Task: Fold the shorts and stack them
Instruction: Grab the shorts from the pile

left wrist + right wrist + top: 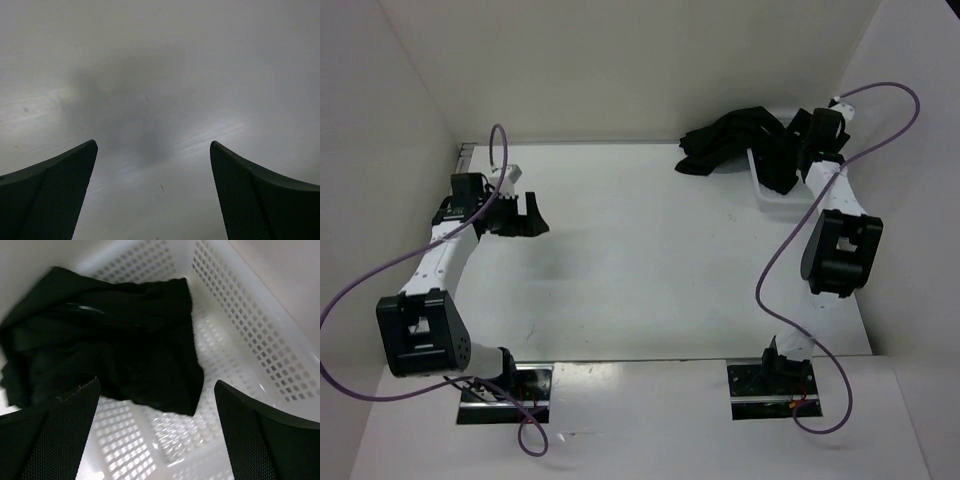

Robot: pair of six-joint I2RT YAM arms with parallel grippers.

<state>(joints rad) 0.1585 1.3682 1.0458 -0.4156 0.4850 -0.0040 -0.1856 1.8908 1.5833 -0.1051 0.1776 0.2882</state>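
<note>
The black shorts (732, 140) lie crumpled at the back right of the table, partly over the rim of the white mesh basket (767, 197). In the right wrist view the black shorts (110, 345) lie bunched inside the basket (250, 325). My right gripper (156, 390) is open, held over the basket just above the fabric's lower edge, holding nothing; in the top view it (790, 150) is at the basket. My left gripper (525, 215) is open and empty over bare table at the left; its dark fingers (55, 195) frame only tabletop.
White walls enclose the table on the left, back and right. The basket stands against the right wall. A purple cable (880, 140) loops above the right arm, another (498, 150) above the left arm.
</note>
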